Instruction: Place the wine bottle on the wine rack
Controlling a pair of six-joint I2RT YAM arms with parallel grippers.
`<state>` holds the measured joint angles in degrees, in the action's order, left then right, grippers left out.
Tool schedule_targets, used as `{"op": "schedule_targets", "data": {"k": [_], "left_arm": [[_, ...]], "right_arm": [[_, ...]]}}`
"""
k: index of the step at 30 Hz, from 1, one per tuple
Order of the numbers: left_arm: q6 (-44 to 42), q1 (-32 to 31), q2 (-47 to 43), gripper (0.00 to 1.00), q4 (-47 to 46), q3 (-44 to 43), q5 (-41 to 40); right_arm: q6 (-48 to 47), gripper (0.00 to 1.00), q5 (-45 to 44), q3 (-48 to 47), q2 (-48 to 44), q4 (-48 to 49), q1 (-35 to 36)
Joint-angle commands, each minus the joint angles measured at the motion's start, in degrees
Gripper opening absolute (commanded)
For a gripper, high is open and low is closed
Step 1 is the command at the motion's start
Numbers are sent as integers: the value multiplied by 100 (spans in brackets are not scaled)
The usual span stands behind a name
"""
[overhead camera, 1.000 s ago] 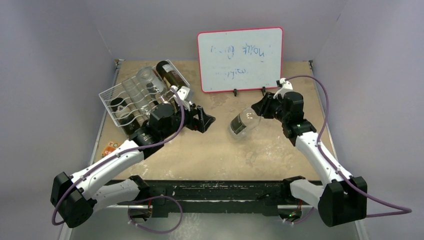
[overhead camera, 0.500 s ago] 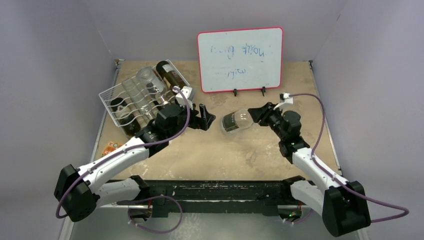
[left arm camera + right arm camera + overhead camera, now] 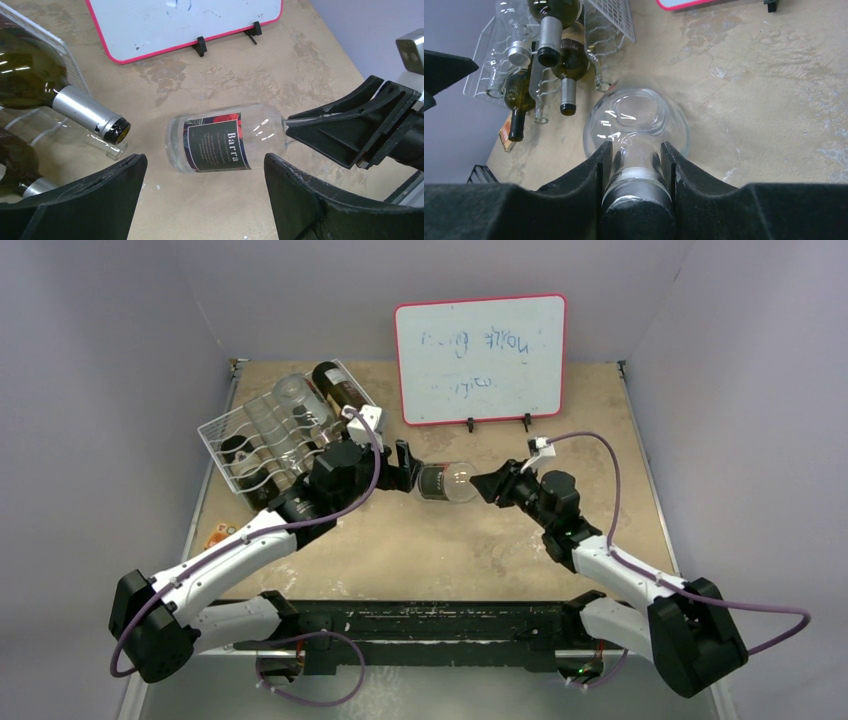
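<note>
Clear glass bottle (image 3: pixel 447 482), seen from above, is held level, well right of the white rack (image 3: pixel 255 435). Left wrist view: left gripper (image 3: pixel 204 162) gapes wide at its labelled body, gripping nothing. Right wrist view: right gripper (image 3: pixel 636 147) clamps the neck. Likely a handover; next, the left must close squarely.

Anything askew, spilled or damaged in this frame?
No spill or breakage shows. The wine rack sits skewed to the edges of the table at the far left, and the right gripper holds the clear bottle sideways by its neck.
</note>
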<state>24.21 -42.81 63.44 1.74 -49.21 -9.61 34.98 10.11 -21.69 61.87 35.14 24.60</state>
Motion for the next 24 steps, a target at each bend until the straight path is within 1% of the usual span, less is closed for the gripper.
{"op": "schedule_targets", "data": {"k": [1, 4, 8, 14, 20, 24], "left_arm": [[-288, -21, -186, 87, 31, -330, -273], [-406, -20, -216, 88, 132, -431, -375], [-572, -23, -307, 89, 240, -543, -533], [-669, -18, -411, 89, 333, -624, -638], [-747, -23, -461, 90, 425, -662, -688], [-817, -19, -502, 90, 475, -719, -772]], "right_arm": [[-680, 0, 198, -88, 311, -985, 196], [-824, 0, 48, -386, 664, -1396, 506], [-861, 0, -134, -559, 994, -1558, 809], [-956, 0, -97, -729, 1105, -1528, 968], [-1291, 0, -229, -1032, 1363, -1892, 1102], [-1376, 0, -478, -1193, 1538, -2103, 1218]]}}
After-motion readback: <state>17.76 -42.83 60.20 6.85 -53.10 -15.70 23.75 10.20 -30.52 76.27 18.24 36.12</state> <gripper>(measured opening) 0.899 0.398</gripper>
